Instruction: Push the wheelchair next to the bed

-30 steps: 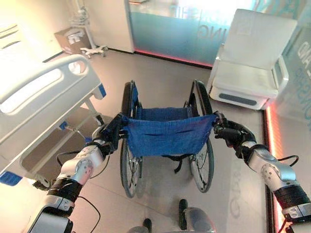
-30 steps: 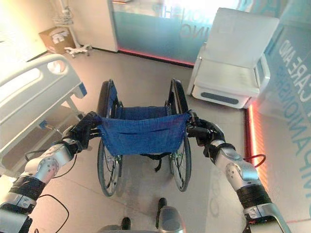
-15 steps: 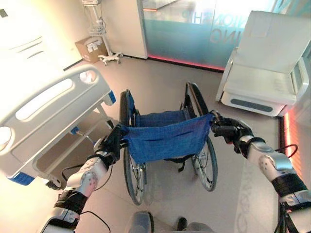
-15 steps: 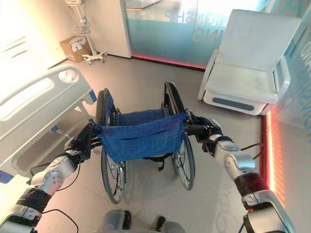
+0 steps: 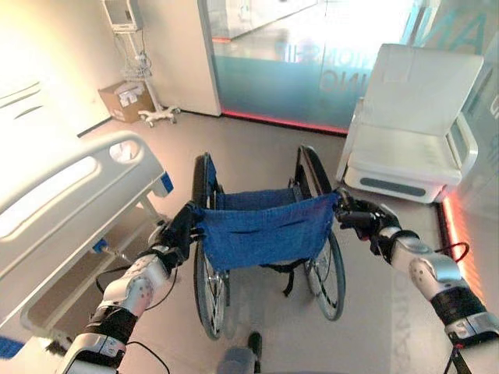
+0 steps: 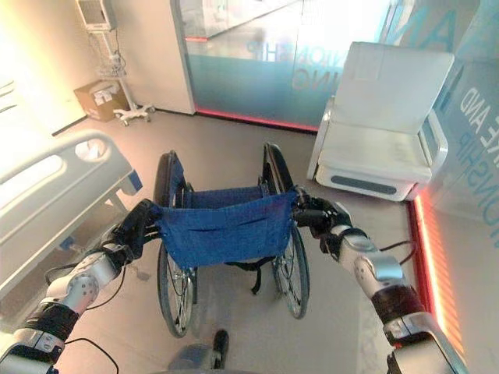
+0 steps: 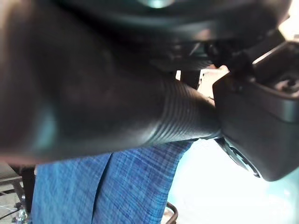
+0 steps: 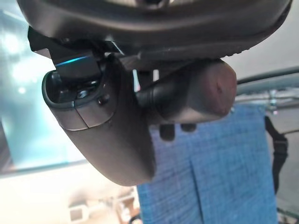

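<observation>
- Grey floor [image 5: 257, 148] is stretching out ahead to a frosted glass wall [image 5: 312, 54] that is glowing red along its base.
- White recliner chair [image 5: 409, 125] is sitting against that wall, on the robot's right.
- Cardboard box [image 5: 125, 100] and a wheeled stand [image 5: 144, 70] carrying a monitor are standing in the far left corner.
- Wheelchair [image 5: 265, 234] is standing directly in front of the robot, its blue fabric backrest [image 5: 261, 230] facing the camera and its large wheels pointing away.
- Left robot hand [image 5: 178, 227] is wrapping its fingers around the left push handle [image 7: 154, 119]; the left wrist view is showing the ribbed black grip running through the clenched palm.
- Right robot hand [image 5: 366, 220] is clasping the right push handle [image 8: 196, 95]; the right wrist view is showing the grip's rounded end sticking out past the curled fingers.
- Bed [image 5: 62, 202] is lying to the left of the wheelchair, its white footboard near the left wheel but not touching it.
- Lettering is showing on the glass wall, reversed and washed out; I am not reading it off.
</observation>
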You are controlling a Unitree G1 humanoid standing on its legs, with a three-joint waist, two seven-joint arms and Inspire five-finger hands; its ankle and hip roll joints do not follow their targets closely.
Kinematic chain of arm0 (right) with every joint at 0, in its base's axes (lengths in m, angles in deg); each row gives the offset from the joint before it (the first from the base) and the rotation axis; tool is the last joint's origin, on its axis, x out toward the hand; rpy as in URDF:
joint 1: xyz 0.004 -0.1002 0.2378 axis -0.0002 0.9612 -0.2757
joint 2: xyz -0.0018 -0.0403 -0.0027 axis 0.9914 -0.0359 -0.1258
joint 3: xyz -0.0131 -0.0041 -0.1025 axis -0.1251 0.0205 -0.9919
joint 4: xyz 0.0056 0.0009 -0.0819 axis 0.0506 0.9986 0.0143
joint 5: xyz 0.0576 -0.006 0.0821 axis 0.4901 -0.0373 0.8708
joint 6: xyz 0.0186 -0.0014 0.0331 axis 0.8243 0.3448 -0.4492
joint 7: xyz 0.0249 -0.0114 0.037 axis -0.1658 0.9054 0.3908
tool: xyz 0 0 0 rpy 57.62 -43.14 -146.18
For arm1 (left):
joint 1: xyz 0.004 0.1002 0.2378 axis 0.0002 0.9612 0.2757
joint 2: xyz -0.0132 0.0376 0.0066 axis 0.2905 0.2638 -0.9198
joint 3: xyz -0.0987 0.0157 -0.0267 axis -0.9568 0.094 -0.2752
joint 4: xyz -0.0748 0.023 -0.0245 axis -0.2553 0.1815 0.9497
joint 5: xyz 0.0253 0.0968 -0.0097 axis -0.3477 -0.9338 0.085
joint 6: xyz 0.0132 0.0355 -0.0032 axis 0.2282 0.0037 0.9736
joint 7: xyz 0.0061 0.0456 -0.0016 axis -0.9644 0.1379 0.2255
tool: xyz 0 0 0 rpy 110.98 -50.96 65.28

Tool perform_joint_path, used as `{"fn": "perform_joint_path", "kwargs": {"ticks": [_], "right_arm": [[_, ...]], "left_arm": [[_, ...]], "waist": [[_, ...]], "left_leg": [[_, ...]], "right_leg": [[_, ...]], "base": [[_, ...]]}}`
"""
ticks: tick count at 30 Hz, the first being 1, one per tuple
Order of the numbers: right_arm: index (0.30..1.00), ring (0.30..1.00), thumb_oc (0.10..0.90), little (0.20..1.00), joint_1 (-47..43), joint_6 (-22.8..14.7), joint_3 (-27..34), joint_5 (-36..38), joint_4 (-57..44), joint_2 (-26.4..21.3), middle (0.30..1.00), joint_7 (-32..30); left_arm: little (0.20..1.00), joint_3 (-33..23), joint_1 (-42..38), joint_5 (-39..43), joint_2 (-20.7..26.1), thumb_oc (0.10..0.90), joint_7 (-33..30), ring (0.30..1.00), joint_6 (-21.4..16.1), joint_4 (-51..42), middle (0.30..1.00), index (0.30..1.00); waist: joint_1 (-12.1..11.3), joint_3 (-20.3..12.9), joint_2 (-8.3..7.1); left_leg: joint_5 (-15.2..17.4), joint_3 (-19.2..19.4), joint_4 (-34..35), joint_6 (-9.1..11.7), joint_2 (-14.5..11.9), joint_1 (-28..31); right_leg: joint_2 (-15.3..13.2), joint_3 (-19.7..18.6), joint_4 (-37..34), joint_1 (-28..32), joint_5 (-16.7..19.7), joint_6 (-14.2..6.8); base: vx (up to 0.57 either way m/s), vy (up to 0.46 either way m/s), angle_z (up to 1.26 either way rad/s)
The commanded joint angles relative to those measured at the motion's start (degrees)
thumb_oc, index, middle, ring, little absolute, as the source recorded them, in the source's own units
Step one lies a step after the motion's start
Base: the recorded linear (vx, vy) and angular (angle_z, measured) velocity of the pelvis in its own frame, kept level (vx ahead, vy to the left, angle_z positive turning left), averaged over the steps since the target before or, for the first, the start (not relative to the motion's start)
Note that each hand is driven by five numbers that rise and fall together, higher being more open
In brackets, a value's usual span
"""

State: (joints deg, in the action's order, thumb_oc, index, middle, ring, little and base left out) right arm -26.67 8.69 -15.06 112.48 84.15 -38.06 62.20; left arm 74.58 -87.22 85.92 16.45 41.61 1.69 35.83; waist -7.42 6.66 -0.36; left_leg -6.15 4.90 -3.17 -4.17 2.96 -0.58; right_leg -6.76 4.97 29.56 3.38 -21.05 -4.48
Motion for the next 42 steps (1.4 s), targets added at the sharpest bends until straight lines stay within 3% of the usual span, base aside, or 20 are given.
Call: {"fn": "perform_joint_path", "kwargs": {"ticks": [1,5,7,9,11,16,19,21,23,24,25,28,29,33,34,36,38,39,41,42], "right_arm": [[0.3,0.3,0.4,0.3,-2.05,-5.16,-4.0,1.57,-6.95,7.79,0.3,6.23],[0.3,0.3,0.4,0.3,-4.85,-5.4,-3.84,1.79,-5.63,8.79,0.3,5.19],[0.3,0.3,0.4,0.3,-6.16,-5.51,-3.68,2.34,-5.5,8.21,0.3,4.54],[0.3,0.3,0.4,0.3,-6.35,-5.43,-3.6,2.9,-5.9,7.89,0.3,3.94],[0.3,0.3,0.4,0.3,-7.32,-4.53,-3.2,4.71,-6.56,7.33,0.3,2.99],[0.3,0.3,0.4,0.3,-7.92,-3.18,-2.1,3.21,-5.85,6.89,0.3,4.01],[0.3,0.3,0.4,0.3,-9.69,-1.72,-2.6,3.86,-4.86,6.2,0.3,3.74],[0.3,0.3,0.4,0.3,-10.3,-1.06,-3.16,3.99,-5.17,5.42,0.3,3.43],[0.3,0.3,0.4,0.3,-10.42,-0.91,-3.39,3.59,-5.24,4.94,0.3,3.79],[0.3,0.3,0.4,0.3,-10.25,-1.13,-3.26,3.31,-5.13,3.89,0.3,4.53],[0.3,0.3,0.4,0.3,-10.21,-1.2,-3.23,3.25,-5.11,3.79,0.3,4.61],[0.3,0.3,0.4,0.3,-10.38,-1.84,-3.21,2.41,-4.62,3.93,0.3,4.28],[0.3,0.3,0.4,0.3,-11.52,-1.9,-3.71,2.31,-3.99,4.76,0.3,3.04],[0.3,0.3,0.4,0.3,-12.09,-2.08,-4.66,2.84,-3.58,5.2,0.3,1.68],[0.3,0.3,0.4,0.3,-11.27,-2.35,-4.48,3.19,-3.77,4.93,0.3,1.61],[0.3,0.3,0.4,0.3,-10.42,-2.43,-3.87,2.93,-3.9,4.71,0.3,2.23],[0.3,0.3,0.4,0.3,-9.41,-2.59,-3.11,2.35,-3.73,4.65,0.3,3.65],[0.3,0.3,0.4,0.3,-8.7,-2.8,-2.64,1.82,-3.09,5.7,0.3,4.67],[0.3,0.3,0.4,0.3,-7.38,-2.98,-1.88,1.27,-3.11,6.2,0.3,5.31],[0.3,0.3,0.4,0.3,-5.71,-3.33,-1.32,0.87,-3.55,6.67,0.3,5.29]], "left_arm": [[0.3,-1.77,-7.38,0.31,-3.29,0.4,2.25,0.3,-7.23,-0.58,0.3,0.3],[0.3,-2.41,-9.26,-0.97,-3.68,0.4,2.93,0.3,-6.63,0.71,0.3,0.3],[0.3,-2.19,-9.19,-1.5,-3.97,0.4,2.9,0.3,-7.08,-0.03,0.3,0.3],[0.3,-2.08,-8.84,-1.75,-4.1,0.4,2.9,0.3,-7.1,-0.69,0.3,0.3],[0.3,-1.32,-8.9,-1.19,-3.67,0.4,2.16,0.3,-6.73,-1.71,0.3,0.3],[0.3,-0.41,-10.09,-1.92,-6.09,0.4,0.78,0.3,-6.61,-0.64,0.3,0.3],[0.3,0.05,-10.85,-1.52,-7.71,0.4,0.02,0.3,-7.32,1.43,0.3,0.3],[0.3,0.54,-10.82,-0.73,-8.1,0.4,-1.59,0.3,-7.15,0.7,0.3,0.3],[0.3,0.58,-10.69,-0.78,-8.39,0.4,-2.35,0.3,-7.18,0.17,0.3,0.3],[0.3,0.45,-10.46,0.05,-8.13,0.4,-2.54,0.3,-7.26,-0.6,0.3,0.3],[0.3,0.44,-10.49,0.1,-8.1,0.4,-2.5,0.3,-7.25,-0.66,0.3,0.3],[0.3,-0.01,-10.84,0.43,-6.98,0.4,-0.54,0.3,-6.93,-0.45,0.3,0.3],[0.3,-0.25,-10.97,0.75,-6.11,0.4,0.79,0.3,-6.92,-0.05,0.3,0.3],[0.3,0.21,-10.97,1.21,-6.01,0.4,1.42,0.3,-7.36,0.41,0.3,0.3],[0.3,0.15,-10.22,0.9,-5.89,0.4,0.97,0.3,-6.73,-1.13,0.3,0.3],[0.3,-0.11,-9.58,0.56,-5.82,0.4,0.93,0.3,-6.62,-1.73,0.3,0.3],[0.3,-1.27,-9.37,0.14,-5.28,0.4,0.86,0.3,-5.81,-2.01,0.3,0.3],[0.3,-2.2,-9.83,0.19,-4.72,0.4,1.58,0.3,-5.27,-0.47,0.3,0.3],[0.3,-2.46,-10.29,0.24,-4.52,0.4,2.18,0.3,-5.06,0.83,0.3,0.3],[0.3,-2.31,-10.76,-0.35,-4.73,0.4,2.92,0.3,-5.0,2.24,0.3,0.3]], "waist": [[2.11,-1.31,-0.34],[2.98,0.07,0.15],[4.54,1.11,-0.97],[5.31,1.47,-1.24],[7.85,1.99,-2.21],[10.57,1.5,-2.39],[12.1,-0.47,-1.05],[12.71,-1.3,-0.94],[12.68,-1.32,-1.44],[12.16,-0.51,-2.07],[12.08,-0.3,-1.95],[10.63,1.84,-1.69],[9.62,2.35,-0.98],[7.54,2.79,0.03],[5.69,2.56,0.01],[5.05,2.55,-0.17],[4.3,2.03,-0.53],[3.51,0.86,-1.05],[2.88,0.28,-1.37],[2.23,-0.22,-2.28]], "left_leg": [[6.04,-0.66,-7.16,-0.64,2.68,-4.01],[7.16,-0.47,-5.79,-0.09,2.73,0.29],[10.05,-1.0,-5.55,0.24,4.45,3.46],[11.24,-1.64,-5.75,0.36,4.92,4.4],[15.01,-3.02,-6.84,0.22,6.03,7.78],[20.13,-5.33,-10.87,-1.05,5.93,11.01],[15.16,-5.37,-17.22,2.42,2.84,13.05],[4.97,-3.41,-29.44,6.45,-0.24,10.59],[2.7,-2.25,-38.2,7.44,-0.71,6.63],[1.69,-0.08,-44.41,7.68,-1.9,-0.91],[2.24,0.07,-44.66,7.51,-2.22,-1.76],[4.32,1.7,-33.47,5.83,-2.85,-4.92],[3.19,2.36,-21.13,5.69,-3.35,-4.9],[-4.04,1.26,-4.65,7.58,-3.24,-6.6],[-7.52,-0.21,2.48,8.39,-3.93,-9.7],[-8.0,0.25,4.35,8.63,-4.41,-10.52],[-6.3,1.13,-0.18,7.86,-4.79,-11.52],[-3.0,1.77,-1.99,6.66,-4.62,-11.09],[-0.97,1.87,-3.85,5.8,-4.22,-11.13],[1.1,1.64,-5.45,4.16,-2.51,-10.62]], "right_leg": [[-6.91,5.01,11.21,0.7,21.27,0.19],[-4.51,8.03,-2.46,-4.17,18.91,1.23],[-3.38,7.95,-16.04,-9.52,25.68,-1.22],[-2.56,7.31,-20.67,-10.56,28.24,-2.48],[-0.29,5.46,-33.02,-13.92,34.16,-4.98],[0.21,1.87,-31.27,-15.43,33.6,-4.36],[1.38,0.73,-26.55,-14.88,31.53,-2.06],[1.65,1.22,-25.23,-12.41,30.12,0.56],[1.77,0.78,-24.93,-10.37,28.98,2.04],[1.74,1.2,-24.69,-6.76,26.88,3.62],[1.94,1.2,-24.71,-6.33,26.68,3.7],[2.77,0.47,-24.69,-1.84,24.43,3.37],[4.12,0.34,-24.24,-0.22,23.0,3.23],[6.54,-0.01,-24.56,3.51,21.13,3.43],[7.52,-0.84,-25.3,7.07,19.31,3.61],[7.53,-0.98,-24.78,8.86,17.37,3.7],[6.01,-0.26,-23.59,10.97,14.43,3.03],[3.93,1.77,-22.55,12.34,12.49,1.82],[1.82,3.6,-20.87,13.18,11.36,0.63],[-1.2,5.02,-16.41,13.6,12.56,-1.27]], "base": [[0.44,0.21,-0.03],[0.39,-0.001,0.05],[0.41,-0.111,-0.14],[0.34,-0.108,0.19],[0.67,-0.194,0.68],[0.49,-0.157,0.57],[0.47,-0.211,0.75],[0.33,-0.221,0.87],[0.37,-0.215,0.53],[0.41,-0.179,0.09],[0.42,-0.113,0.04],[0.4,0.041,-0.02],[0.52,0.126,0.06],[0.5,0.127,-0.02],[0.62,0.159,-0.1],[0.57,0.168,-0.24],[0.48,0.194,-0.34],[0.45,0.211,-0.31],[0.46,0.252,-0.48],[0.52,0.345,-0.41]]}}
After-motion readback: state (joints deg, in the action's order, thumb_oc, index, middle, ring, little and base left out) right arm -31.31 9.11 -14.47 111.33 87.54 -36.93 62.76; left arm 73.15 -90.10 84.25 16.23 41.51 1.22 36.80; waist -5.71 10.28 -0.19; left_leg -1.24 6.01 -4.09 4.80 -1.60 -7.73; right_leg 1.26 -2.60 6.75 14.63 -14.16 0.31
